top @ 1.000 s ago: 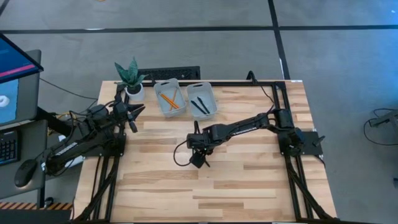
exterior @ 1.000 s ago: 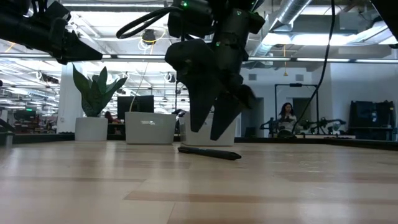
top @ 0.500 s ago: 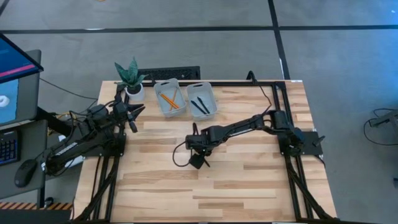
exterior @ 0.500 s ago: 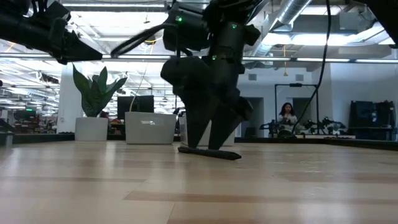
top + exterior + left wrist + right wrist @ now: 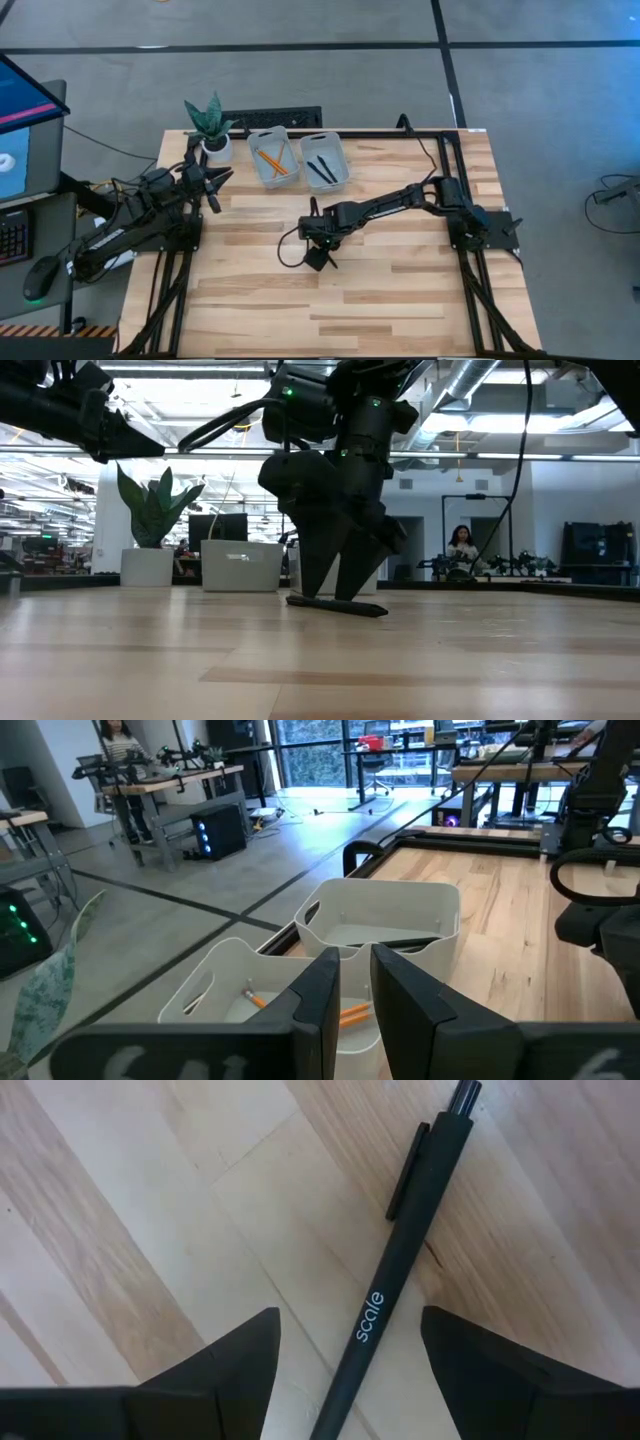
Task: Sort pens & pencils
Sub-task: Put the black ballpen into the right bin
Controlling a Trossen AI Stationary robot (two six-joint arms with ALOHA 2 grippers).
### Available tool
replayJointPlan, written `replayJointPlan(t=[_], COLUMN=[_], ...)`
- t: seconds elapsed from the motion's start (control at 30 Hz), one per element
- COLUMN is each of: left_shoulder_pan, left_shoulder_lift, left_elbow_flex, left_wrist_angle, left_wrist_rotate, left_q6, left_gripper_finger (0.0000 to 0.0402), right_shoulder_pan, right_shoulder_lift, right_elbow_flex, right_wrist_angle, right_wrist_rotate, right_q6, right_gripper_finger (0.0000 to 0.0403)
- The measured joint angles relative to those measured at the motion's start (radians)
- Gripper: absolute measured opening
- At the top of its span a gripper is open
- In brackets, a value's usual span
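One black pen (image 5: 405,1255) lies flat on the wooden table near its middle, also seen in the low view as a pen (image 5: 340,606). My right gripper (image 5: 320,258) stands over it, pointing steeply down and open. Its fingers (image 5: 225,1370) stand on either side of the pen's lower barrel without touching it. At the far edge, orange pencils (image 5: 272,160) lie in the left white bin (image 5: 256,150), and black pens (image 5: 322,168) lie in the right white bin (image 5: 342,152). My left gripper (image 5: 224,176) waits slightly open at the far left, pointing roughly level toward the bins.
A potted plant (image 5: 210,125) stands at the table's far left corner, beside the left arm. A black frame rail (image 5: 400,132) runs along the far and right edges. Bare tabletop (image 5: 380,300) stretches along the near side.
My right gripper has come down toward the pen on the table, its fingers still open and now reaching almost to the tabletop on either side of the pen. The pen has stayed where it lay.
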Motion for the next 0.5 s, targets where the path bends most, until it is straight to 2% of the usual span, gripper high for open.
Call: replayJointPlan(t=[0.5], left_shoulder_pan=[0.0], left_shoulder_lift=[0.0], left_elbow_flex=[0.0], left_wrist_angle=[0.0], left_wrist_rotate=[-0.001], left_q6=[0.0], left_gripper_finger=[0.0052], right_shoulder_pan=[-0.001], right_shoulder_lift=[0.001], right_elbow_flex=[0.0], right_wrist_angle=[-0.022], right_wrist_rotate=[0.005], right_q6=[0.041], right_gripper_finger=[0.027])
